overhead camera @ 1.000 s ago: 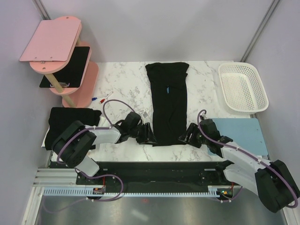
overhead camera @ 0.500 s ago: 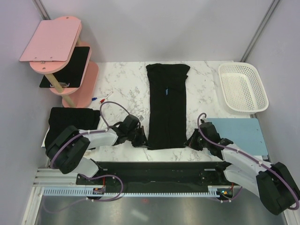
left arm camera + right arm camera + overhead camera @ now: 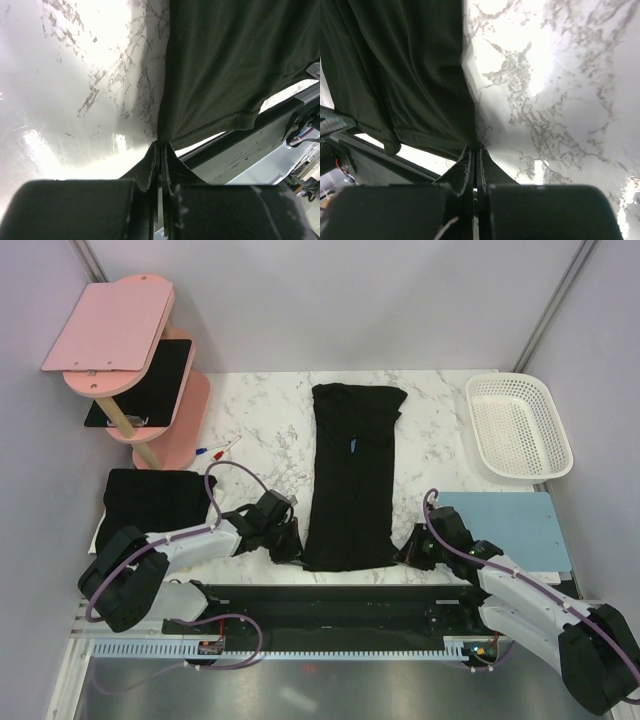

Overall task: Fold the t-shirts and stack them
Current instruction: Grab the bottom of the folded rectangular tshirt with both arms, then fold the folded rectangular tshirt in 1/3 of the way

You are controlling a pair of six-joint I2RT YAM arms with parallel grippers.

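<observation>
Top view: the left gripper and right gripper sit at the near corners of the long t-shirt, which stretches away from both. A folded t-shirt lies outboard of the left one.

Left wrist: jaws pinched shut on a sliver of cloth.

Right wrist: likewise clamped on fabric.

My worry is that both bites are thin, and an uneven pull could slip one corner free and skew the fold.

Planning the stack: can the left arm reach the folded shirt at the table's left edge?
Probably: the folded shirt lies close, unobstructed, but the left gripper is shut on the long t-shirt.
</observation>
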